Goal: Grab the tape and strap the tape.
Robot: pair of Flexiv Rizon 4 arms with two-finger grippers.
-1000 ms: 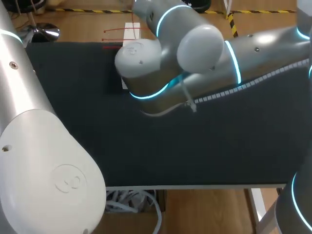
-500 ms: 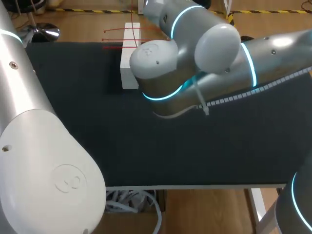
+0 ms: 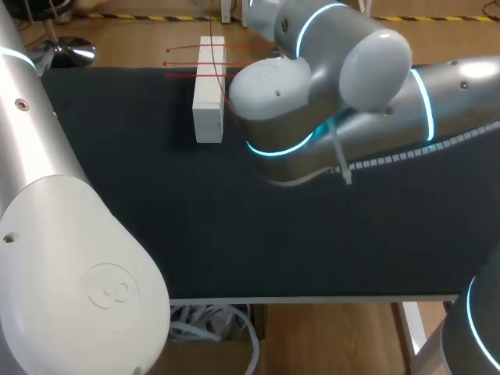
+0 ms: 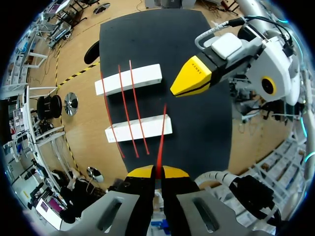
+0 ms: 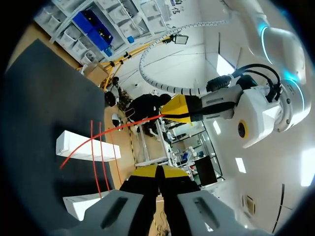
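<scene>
Red tape point(image 4: 160, 142) sits pinched in left gripper point(image 4: 157, 170); right gripper point(image 5: 158, 169) looks closed, empty.

Matt black cloth over table point(image 3: 117, 195); smooth matt white block point(image 3: 208, 109); thin glossy red tape point(image 4: 161, 147); satin silver right arm point(image 3: 453, 94).

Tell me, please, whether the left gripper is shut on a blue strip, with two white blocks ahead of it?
Not quite: the strip is red, not blue, as the left wrist view shows. The left gripper is shut on it, with two white blocks ahead.
</scene>
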